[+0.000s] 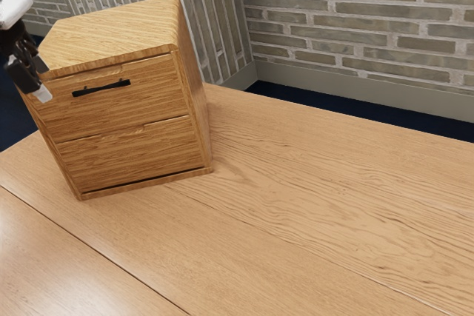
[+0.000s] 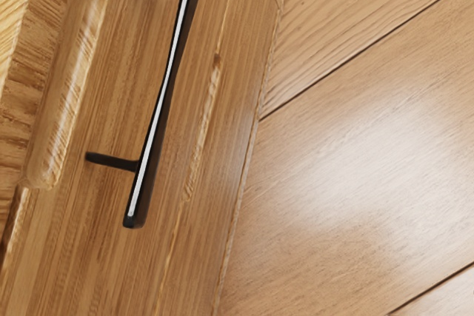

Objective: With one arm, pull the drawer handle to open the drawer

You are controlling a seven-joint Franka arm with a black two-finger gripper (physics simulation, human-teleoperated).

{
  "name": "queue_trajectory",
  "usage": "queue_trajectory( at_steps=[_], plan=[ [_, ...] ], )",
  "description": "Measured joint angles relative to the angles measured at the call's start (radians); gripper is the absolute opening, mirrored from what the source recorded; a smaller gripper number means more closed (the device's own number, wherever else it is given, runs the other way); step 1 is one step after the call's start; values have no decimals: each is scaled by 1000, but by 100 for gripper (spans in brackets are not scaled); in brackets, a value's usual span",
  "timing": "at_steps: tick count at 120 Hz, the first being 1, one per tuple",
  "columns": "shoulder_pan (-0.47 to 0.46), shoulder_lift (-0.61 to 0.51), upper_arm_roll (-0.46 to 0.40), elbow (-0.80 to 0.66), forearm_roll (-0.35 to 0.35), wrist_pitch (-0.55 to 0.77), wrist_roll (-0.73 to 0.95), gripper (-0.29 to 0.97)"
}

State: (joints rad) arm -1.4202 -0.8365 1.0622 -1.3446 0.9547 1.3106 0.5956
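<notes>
**oak_fan:** Exterior view first: where's the hand, and has it got anything?

**rig_lurker:** The gripper (image 1: 35,79) is way over at the exterior view's left edge, up against the near front corner of the cabinet (image 1: 185,72), about level with the top drawer (image 1: 111,112). Honestly can't tell how wide it's open from this angle. It's got nothing in it though. The handle (image 1: 101,88) is a bit further toward the exterior view's right and clear of it.

**oak_fan:** What's the handle like?

**rig_lurker:** Thin black bar, running across the upper part of the top drawer's front, a touch tilted along with the whole cabinet. The wrist view has it close up, standing off the wood on two short black posts (image 2: 111,160) with a pale glint along its length. The drawer front looks flush with the lower drawer (image 1: 133,153) beneath it, so shut as far as I can see.

**oak_fan:** And around it?

**rig_lurker:** The cabinet is striped light wood, sitting at the far left end of a big wooden table (image 1: 311,205) with a dark seam running diagonally across the near corner. Behind that there's a grey brick wall (image 1: 355,12), a pale skirting board (image 1: 355,83) and a dark blue floor (image 1: 370,112).
</notes>
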Motion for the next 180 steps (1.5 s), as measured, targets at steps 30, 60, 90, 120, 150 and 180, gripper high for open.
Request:
queue_trajectory(
  at_steps=[30, 60, 90, 120, 150, 180],
  plan=[
    [11, -1, 26, -73, -34, 83, -19, 68],
    [15, -1, 47, -78, -41, 125, -33, 68],
    [10, 0, 76, -102, -41, 148, -41, 68],
    [4, 0, 74, -129, -14, 156, -47, 68],
    [-4, 2, 73, -131, -9, 176, -50, 68],
    [-52, 8, 97, -131, -11, 209, -52, 68]
  ],
)
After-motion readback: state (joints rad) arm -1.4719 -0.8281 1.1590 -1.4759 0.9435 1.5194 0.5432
